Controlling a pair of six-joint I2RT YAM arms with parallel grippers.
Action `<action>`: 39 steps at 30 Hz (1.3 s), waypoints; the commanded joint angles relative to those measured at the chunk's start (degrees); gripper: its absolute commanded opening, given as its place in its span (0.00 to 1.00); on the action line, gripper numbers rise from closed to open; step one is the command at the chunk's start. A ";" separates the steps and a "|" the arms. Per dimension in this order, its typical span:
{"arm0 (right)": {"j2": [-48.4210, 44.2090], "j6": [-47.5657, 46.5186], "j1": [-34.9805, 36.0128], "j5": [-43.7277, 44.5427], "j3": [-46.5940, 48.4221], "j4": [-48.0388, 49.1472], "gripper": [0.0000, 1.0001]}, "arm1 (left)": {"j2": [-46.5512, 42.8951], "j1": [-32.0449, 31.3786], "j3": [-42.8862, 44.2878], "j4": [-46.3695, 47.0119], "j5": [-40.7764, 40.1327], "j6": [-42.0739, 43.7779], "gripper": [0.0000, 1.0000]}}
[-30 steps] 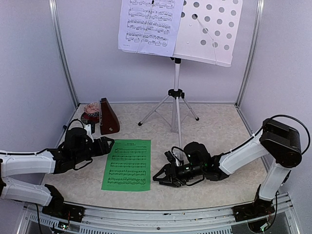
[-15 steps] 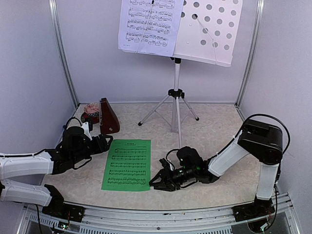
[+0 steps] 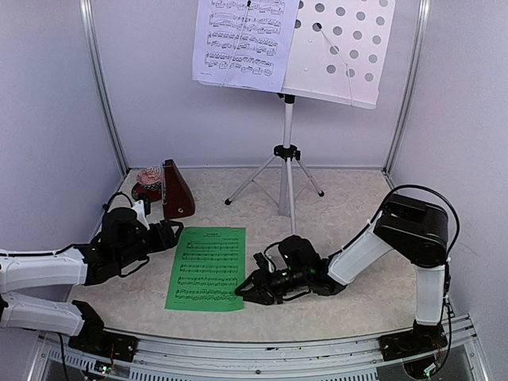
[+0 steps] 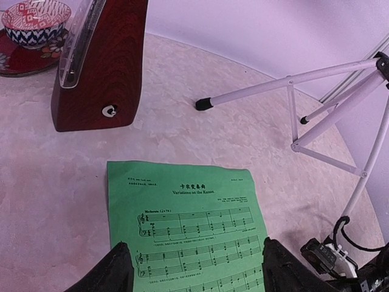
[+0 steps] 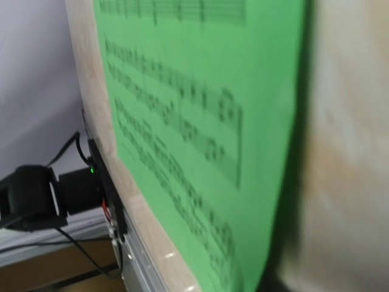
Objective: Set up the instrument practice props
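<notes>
The silver tripod music stand (image 3: 287, 151) rises at the back, and a pale lavender sheet (image 3: 242, 40) rests on the left half of its perforated desk (image 3: 349, 48). The green sheet (image 3: 206, 268) lies flat on the table. My left gripper (image 3: 173, 236) hovers open at its top left corner, and in the left wrist view the fingers (image 4: 115, 271) straddle the green sheet (image 4: 188, 213). My right gripper (image 3: 248, 289) lies low against the sheet's lower right edge. Its jaws are out of the blurred right wrist view, which the green sheet (image 5: 243, 91) fills. The brown metronome (image 3: 176, 190) stands at the back left.
A patterned bowl on a red saucer (image 3: 148, 178) sits just left of the metronome. The tripod's legs (image 4: 292, 85) spread over the middle back of the table. Metal frame posts (image 3: 103, 87) and white walls close in the sides. The table's front rail (image 5: 121, 243) runs just beyond the sheet's lower edge.
My right arm has slid left along the table until its gripper reached the green sheet's lower right edge. My left gripper has hardly moved.
</notes>
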 commanded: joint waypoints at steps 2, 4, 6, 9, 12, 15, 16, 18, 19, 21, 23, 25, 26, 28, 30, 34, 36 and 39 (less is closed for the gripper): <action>3.47 1.81 0.10 1.86 3.30 2.17 0.26 | -0.81 -0.35 -1.13 1.83 -0.09 -0.03 0.70; 4.27 2.41 -0.03 1.89 3.82 3.93 0.18 | -1.19 -0.90 -1.42 1.83 1.00 0.63 0.70; 5.02 2.81 -0.25 1.51 4.19 5.69 0.02 | -1.49 -2.64 -1.41 1.97 2.08 2.20 0.70; 5.03 3.73 -0.17 1.80 4.14 8.92 0.00 | -1.98 -7.68 -0.80 0.68 2.20 5.79 0.71; 4.31 6.32 -0.17 2.64 2.67 13.82 0.00 | -3.98 -12.92 -0.21 -2.63 1.02 8.06 0.73; 3.57 8.56 -0.17 3.33 1.40 18.06 0.00 | -8.09 -19.89 -0.99 -5.12 -2.92 9.07 0.76; 3.26 8.68 -0.14 3.15 1.38 18.56 0.00 | -9.44 -22.20 -1.28 -6.50 -4.99 8.85 0.77; 2.47 8.34 -0.18 2.50 1.12 18.23 0.00 | -11.72 -24.98 -1.66 -8.77 -8.75 7.26 0.79; 1.88 8.24 -0.19 2.49 0.53 17.88 0.00 | -12.33 -25.27 -1.83 -9.43 -9.32 5.92 0.79; 0.39 8.57 -0.19 3.16 -1.47 17.73 0.00 | -12.86 -25.36 -2.42 -8.88 -8.60 4.26 0.79; -1.10 9.06 -0.26 3.49 -3.10 18.05 0.00 | -12.18 -26.84 -2.68 -7.62 -6.64 5.02 0.79; -2.36 9.85 -0.32 3.97 -3.66 17.88 0.00 | -10.69 -31.54 -2.19 -8.01 -9.33 7.67 0.80; -2.83 10.00 -0.35 4.17 -3.53 17.59 0.00 | -9.96 -34.30 -1.86 -8.61 -11.81 9.17 0.80; -3.56 10.46 -0.31 4.29 -2.61 16.45 0.00 | -8.31 -39.54 -0.86 -10.35 -17.62 11.33 0.81; -4.22 11.52 -0.29 4.53 -2.50 15.16 0.00 | -6.28 -44.37 0.37 -12.68 -23.26 12.28 0.80; -6.19 12.83 -0.35 5.31 -3.15 11.37 0.00 | -2.36 -52.10 1.52 -13.48 -28.77 17.23 0.78; -7.21 13.16 -0.31 5.60 -3.51 10.20 0.00 | -0.19 -53.04 1.91 -12.13 -29.26 19.27 0.77; -8.56 13.01 -0.27 5.74 -3.75 8.38 0.00 | 3.27 -53.06 3.15 -10.77 -30.39 22.29 0.76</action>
